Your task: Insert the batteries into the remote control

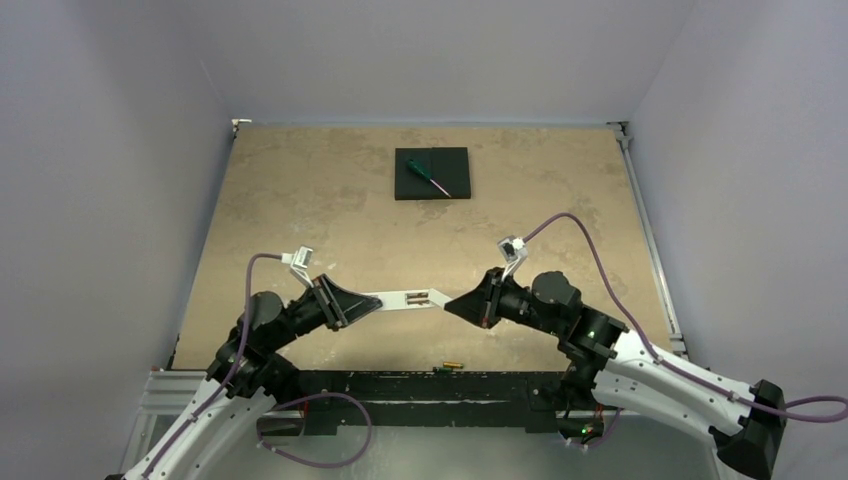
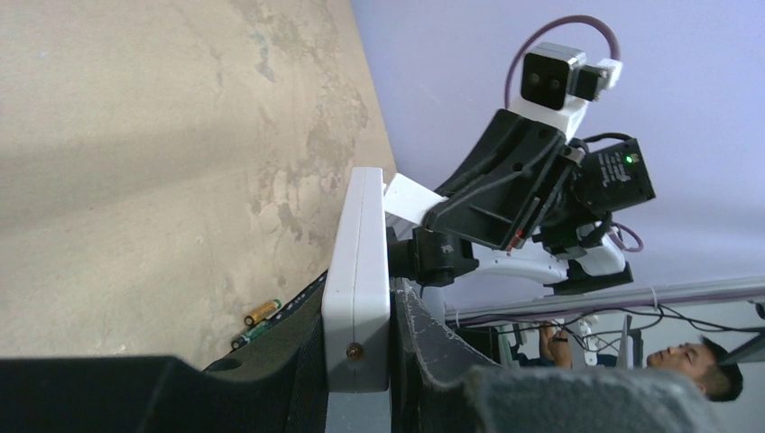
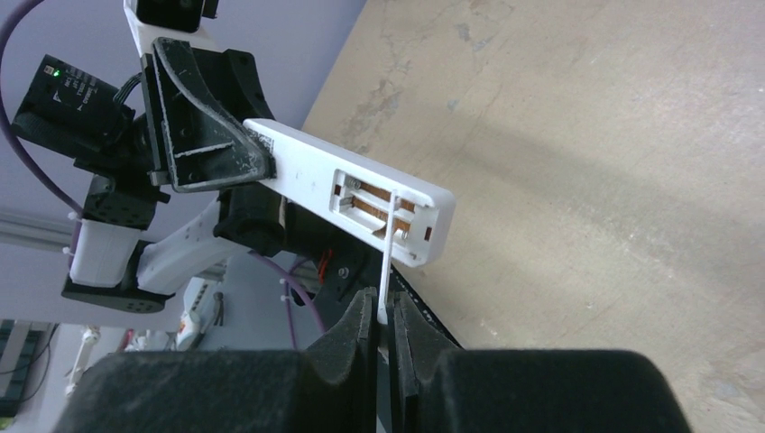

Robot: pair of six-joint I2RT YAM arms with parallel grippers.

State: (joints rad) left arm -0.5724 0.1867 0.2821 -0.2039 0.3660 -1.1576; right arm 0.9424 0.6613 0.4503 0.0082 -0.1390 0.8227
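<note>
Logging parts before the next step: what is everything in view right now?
remote control: one, white, held off the table, compartment open, two brownish bars inside
batteries: two loose, gold and dark, table's near edge
cover strip: one, white, edge-on at the compartment
pad: one, black, table's far middle
screwdriver: one, green-handled, on the pad
table: one, tan
left claw: one, black, shut on the remote control
right claw: one, black, shut on the cover strip

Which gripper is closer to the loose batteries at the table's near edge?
Right. The right gripper, pinching the cover strip, hangs directly beyond the batteries; the left gripper, holding the remote control, is off to their left.
</note>
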